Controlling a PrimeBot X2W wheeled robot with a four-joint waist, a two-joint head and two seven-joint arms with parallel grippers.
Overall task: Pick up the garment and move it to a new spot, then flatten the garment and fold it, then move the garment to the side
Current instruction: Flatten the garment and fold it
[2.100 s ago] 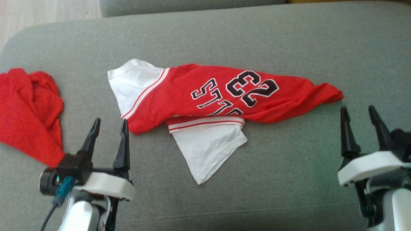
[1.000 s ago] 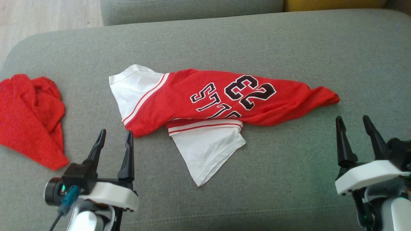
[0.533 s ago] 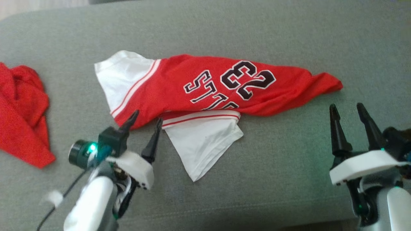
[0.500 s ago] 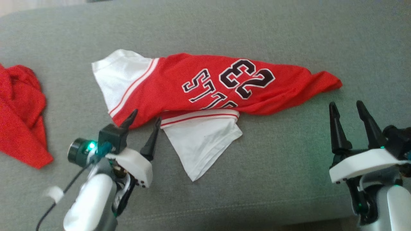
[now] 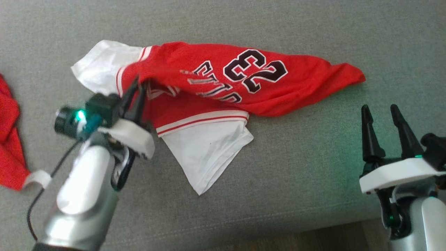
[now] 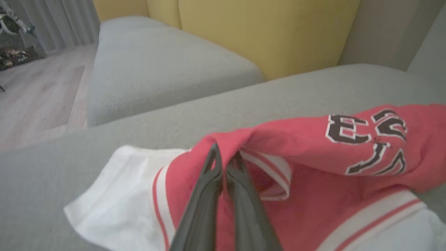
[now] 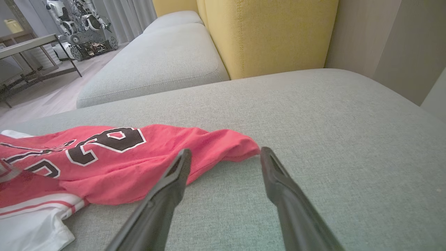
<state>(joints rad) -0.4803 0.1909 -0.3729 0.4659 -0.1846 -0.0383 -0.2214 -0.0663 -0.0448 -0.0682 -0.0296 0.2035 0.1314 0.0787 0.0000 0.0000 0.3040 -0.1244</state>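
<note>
Since half a second ago our left arm has reached in from the cushion's near edge. The left jaws, spread wide then, have now closed on a red fold of the shirt near its white-sleeved end. That fold is raised a little off the cushion, while the rest of the shirt lies across the cushion's middle. Our head camera has also tipped, so the whole scene sits differently. The right jaws stand open and empty over the cushion's near right part, just short of the shirt's red tail and touching nothing. We judge the first step only begun: the shirt is pinched but not yet carried to a new spot. Flattening, folding and moving it aside all remain. Another red cloth lies at the cushion's left end, well apart from the shirt.
</note>
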